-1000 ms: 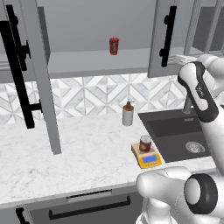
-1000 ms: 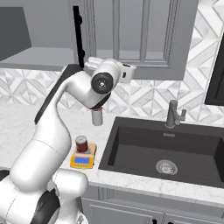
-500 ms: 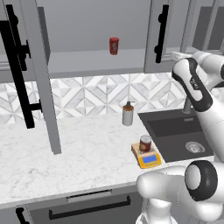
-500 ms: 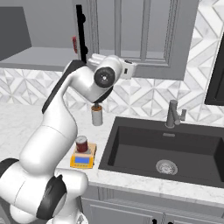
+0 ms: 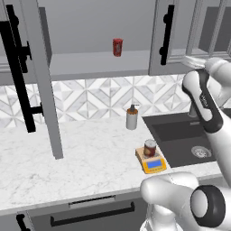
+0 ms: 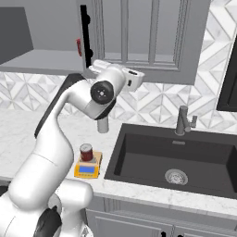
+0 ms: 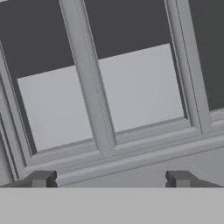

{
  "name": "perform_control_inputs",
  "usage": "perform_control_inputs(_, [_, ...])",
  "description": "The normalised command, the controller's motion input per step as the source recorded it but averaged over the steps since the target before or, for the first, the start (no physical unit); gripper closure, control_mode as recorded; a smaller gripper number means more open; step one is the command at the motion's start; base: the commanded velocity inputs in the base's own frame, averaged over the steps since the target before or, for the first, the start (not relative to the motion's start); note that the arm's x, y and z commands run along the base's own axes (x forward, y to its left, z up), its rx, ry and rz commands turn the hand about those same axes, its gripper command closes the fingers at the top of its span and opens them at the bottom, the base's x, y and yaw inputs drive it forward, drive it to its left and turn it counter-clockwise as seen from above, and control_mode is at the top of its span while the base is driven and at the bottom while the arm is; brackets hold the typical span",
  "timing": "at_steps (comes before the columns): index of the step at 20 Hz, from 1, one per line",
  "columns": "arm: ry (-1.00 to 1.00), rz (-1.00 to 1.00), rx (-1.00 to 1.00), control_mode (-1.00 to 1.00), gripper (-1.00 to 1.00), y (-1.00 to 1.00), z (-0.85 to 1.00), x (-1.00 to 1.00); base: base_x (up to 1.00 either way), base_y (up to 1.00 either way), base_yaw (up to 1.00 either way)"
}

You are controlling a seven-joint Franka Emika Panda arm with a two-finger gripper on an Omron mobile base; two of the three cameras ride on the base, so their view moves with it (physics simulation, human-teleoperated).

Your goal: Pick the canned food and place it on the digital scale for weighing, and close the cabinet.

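The tin (image 5: 150,147) stands upright on the scale (image 5: 152,161), which lies on the marble counter (image 5: 90,158) just left of the sink (image 6: 180,157), near the counter's front edge. Behind the scale, against the tiled wall, stands a soap bottle (image 5: 131,118). Above and to the left of the sink, the cabinet (image 5: 85,54) stands open: its left door (image 5: 34,76) is swung far out over the counter and its right door (image 5: 169,36) is shut. A slim red can (image 5: 117,47) sits on the cabinet's shelf. The gripper (image 7: 111,178) is raised up beside the sink's side of the cabinet, facing a framed door panel close up; its fingers (image 7: 41,178) stand wide apart with nothing between them. Whether they touch the panel is hard to judge from this close. A faucet (image 6: 183,121) rises behind the sink.
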Motion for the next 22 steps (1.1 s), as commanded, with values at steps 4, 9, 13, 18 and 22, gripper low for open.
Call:
perform_control_inputs(4, [0.0, -0.08, 0.01, -1.0, -1.0, 0.0, 0.0, -0.49, 0.0, 0.0, 0.0])
perform_control_inputs(9, [-0.1, 0.01, 0.05, -1.0, -1.0, 0.42, 0.07, -0.97, 0.0, 0.0, 0.0])
perform_control_inputs(13, [-0.28, 0.01, 0.0, -1.0, -1.0, 0.71, 0.52, -0.68, 0.0, 0.0, 0.0])
perform_control_inputs(18, [-0.27, 0.02, 0.0, -1.0, -1.0, 0.83, 0.34, -0.36, 0.0, 0.0, 0.0])
perform_control_inputs(22, [-0.15, 0.0, 0.02, -1.0, -1.0, 0.99, 0.0, -0.19, 0.0, 0.0, 0.0])
